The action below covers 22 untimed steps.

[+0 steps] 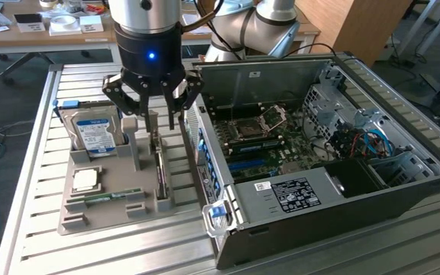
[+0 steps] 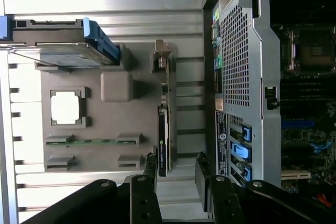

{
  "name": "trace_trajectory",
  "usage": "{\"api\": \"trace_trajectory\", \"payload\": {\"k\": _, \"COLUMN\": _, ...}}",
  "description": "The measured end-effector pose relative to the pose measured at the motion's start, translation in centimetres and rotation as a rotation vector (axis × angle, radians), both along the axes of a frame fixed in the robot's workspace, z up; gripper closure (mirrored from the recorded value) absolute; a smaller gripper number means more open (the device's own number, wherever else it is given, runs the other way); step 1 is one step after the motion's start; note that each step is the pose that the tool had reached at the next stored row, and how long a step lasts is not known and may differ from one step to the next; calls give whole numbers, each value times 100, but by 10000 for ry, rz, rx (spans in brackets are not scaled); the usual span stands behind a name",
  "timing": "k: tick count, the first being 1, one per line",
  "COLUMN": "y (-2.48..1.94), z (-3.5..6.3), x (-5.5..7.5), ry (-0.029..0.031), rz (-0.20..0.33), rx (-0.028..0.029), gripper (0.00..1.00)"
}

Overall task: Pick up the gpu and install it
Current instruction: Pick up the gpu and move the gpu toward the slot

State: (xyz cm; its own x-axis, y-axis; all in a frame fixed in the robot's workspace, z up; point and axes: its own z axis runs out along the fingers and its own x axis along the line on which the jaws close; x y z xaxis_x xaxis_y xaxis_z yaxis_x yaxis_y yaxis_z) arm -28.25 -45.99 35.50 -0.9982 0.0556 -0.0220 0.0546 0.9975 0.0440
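The gpu (image 1: pixel 160 169) is a thin dark card standing on edge in a slot of the grey parts holder (image 1: pixel 101 215), with its metal bracket end toward the hard drive. From the wrist view I look down on the gpu (image 2: pixel 163 129) edge-on, its bracket at the far end. My gripper (image 1: pixel 162 126) hangs above the card, open, with nothing between its fingers. In the wrist view the gripper (image 2: pixel 176 174) has one black finger (image 2: pixel 149 174) close beside the card's near end, and the other finger stands apart from it.
The holder also carries a silver hard drive (image 1: pixel 94 134) in a blue frame, a square processor (image 1: pixel 86 179) and a green RAM stick (image 1: pixel 109 197). On the exterior view's right stands the open computer case (image 1: pixel 334 200) with its motherboard (image 1: pixel 258 137) exposed. Everything rests on a slatted metal table (image 1: pixel 21 240).
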Motion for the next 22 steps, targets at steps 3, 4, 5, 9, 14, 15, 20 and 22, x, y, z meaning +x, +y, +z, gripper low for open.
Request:
{"api": "trace_trajectory", "payload": {"k": 3, "y": 0, "z": -53, "x": 0, "ry": 1, "rz": -2, "rx": -1, "gripper": 57}}
{"api": "trace_trajectory", "payload": {"k": 4, "y": 0, "z": -73, "x": 0, "ry": -1, "rz": -2, "rx": 0, "gripper": 57}}
{"api": "trace_trajectory", "payload": {"k": 5, "y": 0, "z": -89, "x": 0, "ry": -1, "rz": -3, "rx": 0, "gripper": 57}}
{"api": "trace_trajectory", "payload": {"k": 9, "y": 0, "z": -156, "x": 0, "ry": -1, "rz": -7, "rx": 0, "gripper": 57}}
{"api": "trace_trajectory", "payload": {"k": 14, "y": 0, "z": -247, "x": 0, "ry": 0, "rz": -17, "rx": -1, "gripper": 57}}
{"api": "trace_trajectory", "payload": {"k": 15, "y": 0, "z": -262, "x": 0, "ry": -1, "rz": -18, "rx": 0, "gripper": 57}}
{"api": "trace_trajectory", "payload": {"k": 20, "y": 0, "z": -314, "x": 0, "ry": -1, "rz": -19, "rx": 0, "gripper": 57}}
{"api": "trace_trajectory", "payload": {"k": 22, "y": 0, "z": -332, "x": 0, "ry": -1, "rz": -19, "rx": 0, "gripper": 57}}
